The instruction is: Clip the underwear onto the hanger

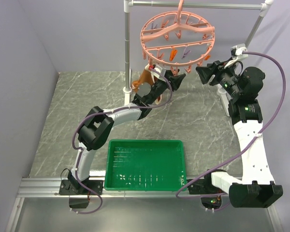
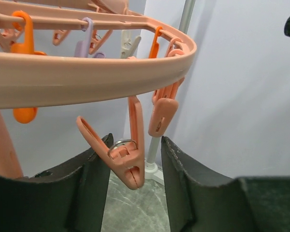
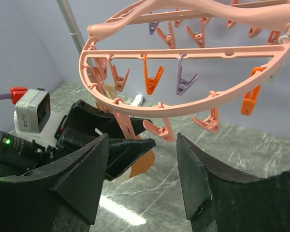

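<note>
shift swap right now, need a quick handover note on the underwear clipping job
Left gripper: open, fingers either side of a pink clothespin on the hanger rim, holding no fabric.
Right gripper: open, empty, raised beside the hanger.
Underwear: dangling at the hanger's edge next to the left gripper. It seems clipped there, but the bite itself is hidden.
Done: apparently one point clipped.
Left: confirm that hold, then probably clip another part of the waistband.
</note>
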Robot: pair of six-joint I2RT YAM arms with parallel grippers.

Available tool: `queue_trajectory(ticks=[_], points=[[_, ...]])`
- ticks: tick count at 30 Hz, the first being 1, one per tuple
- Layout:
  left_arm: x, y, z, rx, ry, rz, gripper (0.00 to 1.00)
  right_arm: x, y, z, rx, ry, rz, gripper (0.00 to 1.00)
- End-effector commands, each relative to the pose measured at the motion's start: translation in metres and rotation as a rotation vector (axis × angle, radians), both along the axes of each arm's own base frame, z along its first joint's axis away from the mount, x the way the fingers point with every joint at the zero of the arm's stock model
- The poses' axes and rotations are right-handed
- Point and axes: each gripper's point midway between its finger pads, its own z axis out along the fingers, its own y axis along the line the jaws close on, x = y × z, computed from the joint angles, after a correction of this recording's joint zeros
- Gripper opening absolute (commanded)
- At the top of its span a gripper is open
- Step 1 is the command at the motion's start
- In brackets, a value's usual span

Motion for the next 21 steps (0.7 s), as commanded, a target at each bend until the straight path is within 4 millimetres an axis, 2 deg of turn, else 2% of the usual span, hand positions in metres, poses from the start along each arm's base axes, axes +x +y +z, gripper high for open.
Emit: queue_trajectory(ticks=[1,6,8,11,19,21], points=[[-0.006,0.009,0.025,-0.022,-0.089,0.004,0.49,-0.002,0.002,0.007,-0.011,-0.028,0.024,0.64],[-0.011,0.012,0.029,-0.006,-0.127,0.002,0.36,-0.001,0.006,0.006,0.010,-0.016,0.050,0.64],[-0.013,0.014,0.029,0.005,-0.136,0.006,0.28,0.000,0.008,0.006,0.016,-0.012,0.065,0.64],[-0.014,0.016,0.029,0.020,-0.149,0.019,0.23,0.002,0.011,0.002,0.034,0.006,0.081,0.61],[-0.014,0.019,0.031,0.055,-0.178,0.044,0.19,0.006,0.030,-0.013,0.077,0.063,0.077,0.38],[-0.014,0.019,0.034,0.058,-0.184,0.046,0.19,0.004,0.042,-0.017,0.082,0.077,0.089,0.34]])
